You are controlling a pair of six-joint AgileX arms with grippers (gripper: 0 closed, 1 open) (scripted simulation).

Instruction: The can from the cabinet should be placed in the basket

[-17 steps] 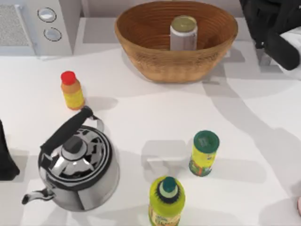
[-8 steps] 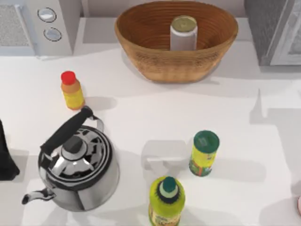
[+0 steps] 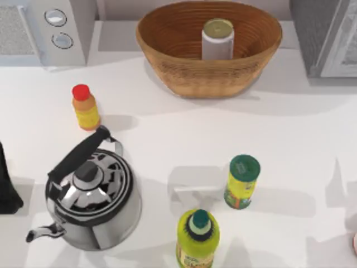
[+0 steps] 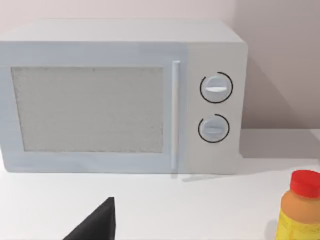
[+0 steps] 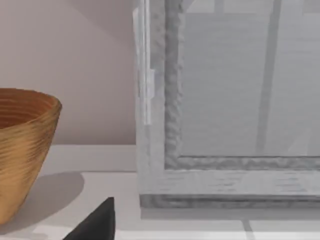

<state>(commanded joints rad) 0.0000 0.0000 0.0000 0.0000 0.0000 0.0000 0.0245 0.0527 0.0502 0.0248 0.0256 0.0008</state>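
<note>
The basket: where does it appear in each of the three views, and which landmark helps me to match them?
Top view: the basket sits at the back middle of the table, with the can upright inside it.
Left wrist view: not in it; the microwave is there.
Right wrist view: its woven wall is at the picture's edge, beside the cabinet.
Shared landmark: the cabinet.

Table [image 3: 167, 134]: white, flat. Standing on it:
- microwave [image 3: 47, 30], back left corner.
- basket [image 3: 209, 47], back centre.
- cabinet [image 3: 323, 36], back right corner, grey with glazed door.
- red-capped bottle [image 3: 85, 108], left of centre, in front of microwave.
- kettle [image 3: 92, 195], front left, steel with black handle.
- green-lidded shaker [image 3: 242, 181], right of centre, upright.
- yellow-green bottle [image 3: 197, 237], front edge, just beside shaker.
</note>
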